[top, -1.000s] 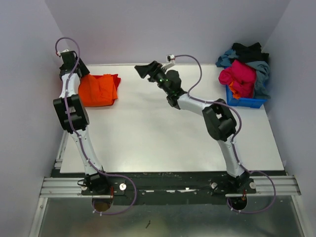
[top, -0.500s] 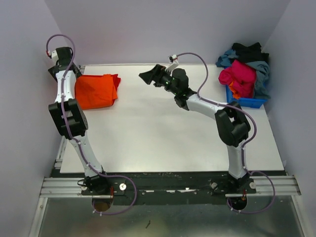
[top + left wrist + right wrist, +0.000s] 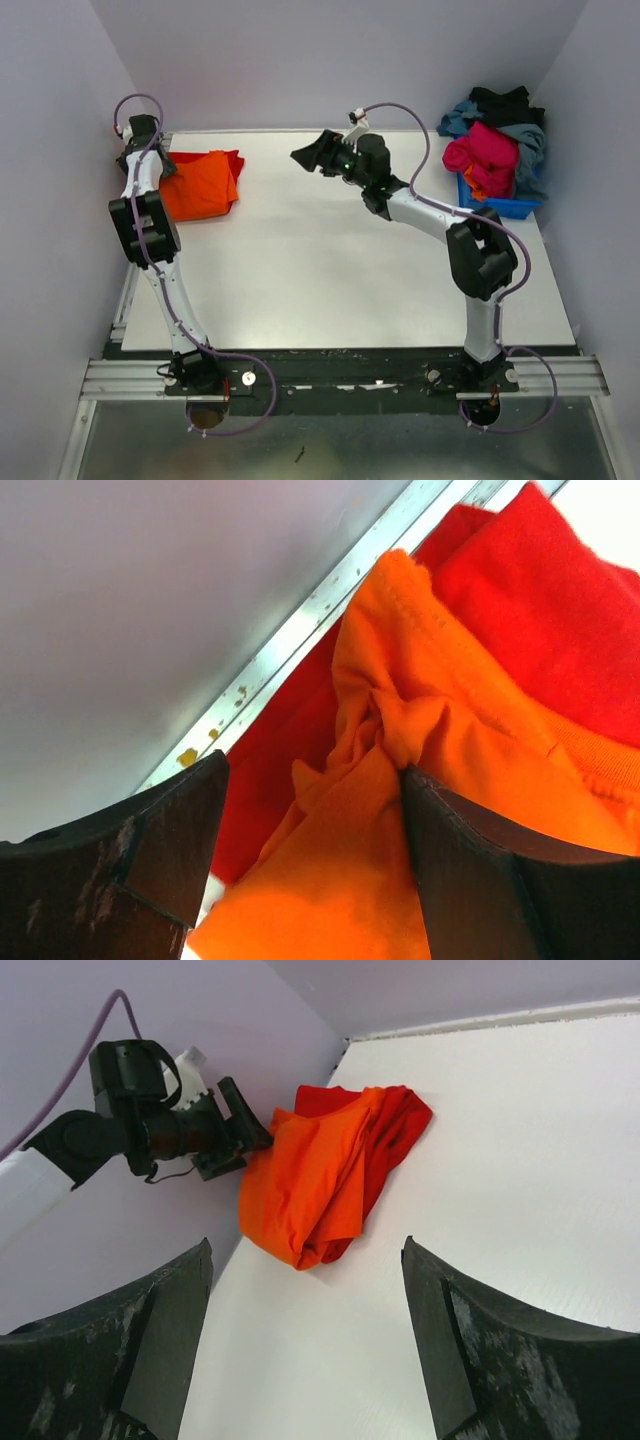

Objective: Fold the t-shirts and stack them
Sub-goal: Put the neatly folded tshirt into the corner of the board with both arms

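Observation:
A folded orange t-shirt lies on a red t-shirt at the table's far left. My left gripper is open at the stack's left edge. In the left wrist view its jaws stand wide apart with a bunched fold of the orange shirt between them, touching the right finger, and the red shirt beyond. My right gripper is open and empty above the far middle of the table. Its wrist view shows the orange shirt, the red shirt and the left gripper.
A blue bin at the far right holds a heap of shirts: pink, grey-blue, black. The purple wall and the table's metal edge rail run close behind the left gripper.
My left gripper drew back toward the far left corner, then came down again to the orange shirt's left edge. My right arm has shifted a little to the right, still open.

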Motion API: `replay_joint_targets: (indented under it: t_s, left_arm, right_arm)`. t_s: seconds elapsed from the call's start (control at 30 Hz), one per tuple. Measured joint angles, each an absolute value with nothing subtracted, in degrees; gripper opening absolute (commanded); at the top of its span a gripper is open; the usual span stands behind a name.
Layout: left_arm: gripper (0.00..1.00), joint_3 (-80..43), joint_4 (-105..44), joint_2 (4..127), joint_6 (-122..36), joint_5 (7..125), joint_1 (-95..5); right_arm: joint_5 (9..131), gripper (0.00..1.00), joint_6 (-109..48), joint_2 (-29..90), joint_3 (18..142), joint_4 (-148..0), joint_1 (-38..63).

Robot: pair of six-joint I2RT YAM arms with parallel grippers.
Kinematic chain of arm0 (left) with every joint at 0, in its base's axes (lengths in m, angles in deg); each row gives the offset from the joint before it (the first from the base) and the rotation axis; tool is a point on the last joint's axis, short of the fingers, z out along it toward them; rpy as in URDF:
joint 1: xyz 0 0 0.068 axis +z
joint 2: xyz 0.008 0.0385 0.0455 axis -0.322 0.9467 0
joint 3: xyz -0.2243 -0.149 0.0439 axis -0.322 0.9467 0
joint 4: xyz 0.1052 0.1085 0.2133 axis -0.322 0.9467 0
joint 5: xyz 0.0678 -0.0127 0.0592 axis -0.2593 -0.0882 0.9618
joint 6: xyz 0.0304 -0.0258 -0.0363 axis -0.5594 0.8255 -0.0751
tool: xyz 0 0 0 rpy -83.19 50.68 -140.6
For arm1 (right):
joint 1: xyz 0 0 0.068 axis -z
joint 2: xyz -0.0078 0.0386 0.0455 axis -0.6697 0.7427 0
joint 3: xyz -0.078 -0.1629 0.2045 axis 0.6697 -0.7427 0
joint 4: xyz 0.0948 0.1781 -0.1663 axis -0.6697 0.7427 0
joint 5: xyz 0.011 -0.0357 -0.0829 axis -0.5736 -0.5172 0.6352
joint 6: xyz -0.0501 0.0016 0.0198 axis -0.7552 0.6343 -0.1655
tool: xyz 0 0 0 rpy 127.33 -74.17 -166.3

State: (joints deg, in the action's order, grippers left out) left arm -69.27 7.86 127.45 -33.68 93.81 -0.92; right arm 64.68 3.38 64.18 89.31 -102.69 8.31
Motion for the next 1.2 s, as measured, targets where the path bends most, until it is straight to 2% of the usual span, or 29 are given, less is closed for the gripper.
replay_joint_targets:
  t_s: [0.13,0.37,0.43,0.57,0.67,0.73,0.83,1.0,1.13,1.2]
  left_arm:
    - [0.83,-61.8,6.7,121.7,-33.7,94.2,-0.9]
    - [0.81,-62.1,5.1,113.1,-33.4,95.0,-1.0]
    - [0.68,-62.0,4.1,112.1,-32.9,94.9,-1.3]
    - [0.31,-58.7,1.6,111.8,-31.7,91.9,-1.8]
    - [0.10,-53.2,0.0,111.7,-29.9,88.2,-2.8]
    - [0.03,-48.5,-1.2,111.3,-28.6,86.2,-3.6]
    - [0.01,-44.9,-1.1,111.5,-27.4,84.5,-4.7]
    - [0.04,-52.0,-0.3,116.1,-27.3,84.6,-4.9]
    - [0.34,-57.0,0.7,119.9,-27.9,85.3,-4.6]
    - [0.43,-58.0,1.9,120.8,-28.5,86.2,-4.6]
  right_arm:
    - [64.4,0.84,2.7,63.7,88.2,-101.5,8.4]
    - [63.7,0.83,1.5,60.7,83.9,-100.3,9.4]
    - [63.5,0.74,1.2,59.5,83.2,-100.2,9.8]
    - [63.1,0.61,0.4,56.5,81.3,-99.9,10.6]
    - [63.0,0.59,0.3,54.4,80.0,-99.4,11.3]
    - [63.0,0.59,0.3,52.8,78.6,-98.9,11.8]
    - [63.0,0.59,0.3,50.4,76.0,-98.8,12.5]
    - [62.9,0.59,0.3,48.2,73.2,-98.6,13.3]
    - [62.7,0.63,0.3,47.8,72.5,-98.5,13.7]
    - [62.6,0.63,0.3,47.8,72.3,-98.3,13.9]
